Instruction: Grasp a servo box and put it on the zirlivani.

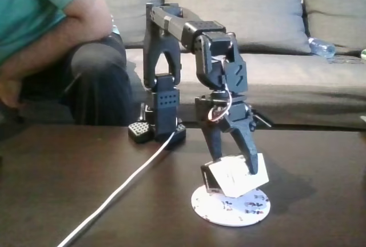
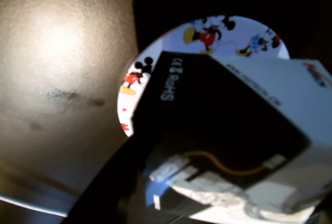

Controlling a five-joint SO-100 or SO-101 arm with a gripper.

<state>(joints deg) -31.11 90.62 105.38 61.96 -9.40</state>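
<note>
- The servo box (image 1: pixel 231 179) is white with a black band and hangs tilted just above the round white disc (image 1: pixel 230 206), one lower corner down near the disc's surface; whether that corner touches cannot be told.
- In the wrist view the box (image 2: pixel 223 115) lies close to the lens, its black side bearing pale lettering and its white face turned to the right.
- The gripper (image 1: pixel 234 167) points down over the disc with its jaws clamped on the box, one dark finger at the box's left edge and the other over its right upper corner.
- The disc lies flat on the dark table (image 1: pixel 68 178); in the wrist view the disc (image 2: pixel 218 32) shows cartoon mouse prints in red, yellow and black.
- The black arm (image 1: pixel 189 47) rises from its base (image 1: pixel 157 127) at the table's far side and bends forward.
- A white cable (image 1: pixel 123 187) runs from the base toward the lower left.
- A person's arm (image 1: pixel 51 44) rests at upper left, before a grey sofa (image 1: pixel 274 24).
- A plastic bottle (image 1: pixel 322 47) lies on the sofa seat at right.
</note>
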